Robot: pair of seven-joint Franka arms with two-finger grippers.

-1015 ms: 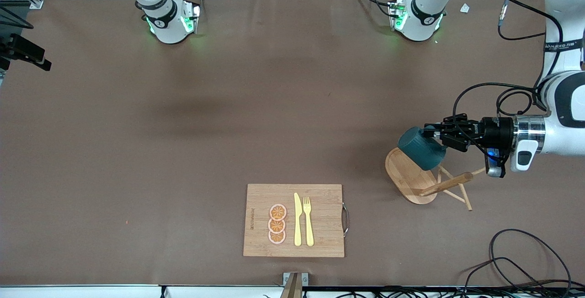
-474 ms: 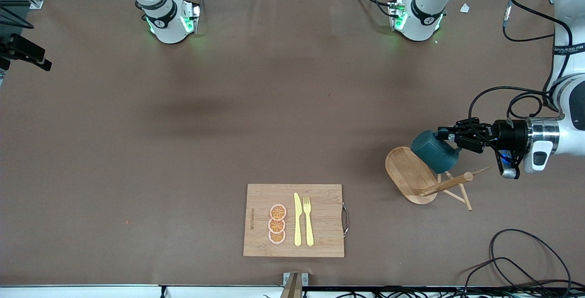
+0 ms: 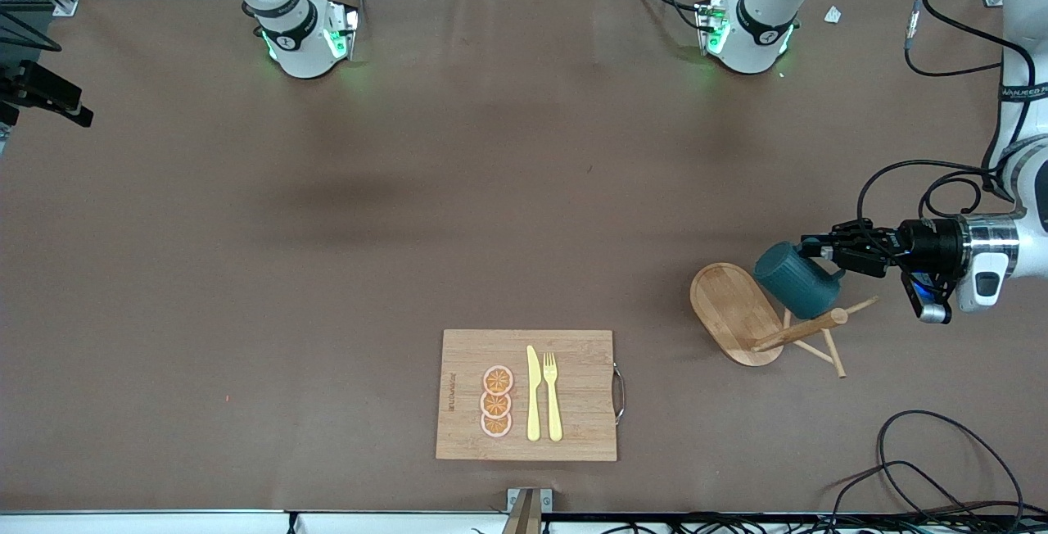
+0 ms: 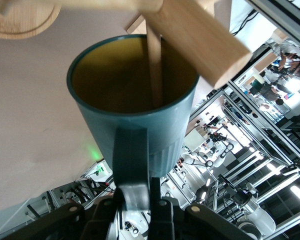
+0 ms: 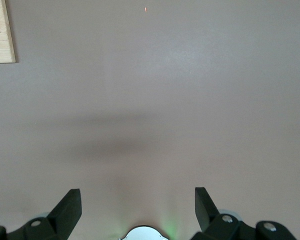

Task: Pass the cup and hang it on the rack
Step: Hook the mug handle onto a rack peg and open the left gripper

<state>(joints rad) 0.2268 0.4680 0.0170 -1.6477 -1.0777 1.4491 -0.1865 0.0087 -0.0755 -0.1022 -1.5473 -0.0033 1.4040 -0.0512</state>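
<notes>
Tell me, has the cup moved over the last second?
Yes. The cup, held by the left pincer, has shifted toward the left arm's end of the table, off the mug rack's oval base toward its pegs.

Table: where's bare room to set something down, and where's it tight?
Bare table runs from the arm bases down to the cutting board, widest toward the right arm's end. Tight spot: the left gripper holds the cup over the rack. The right gripper waits, open.
</notes>
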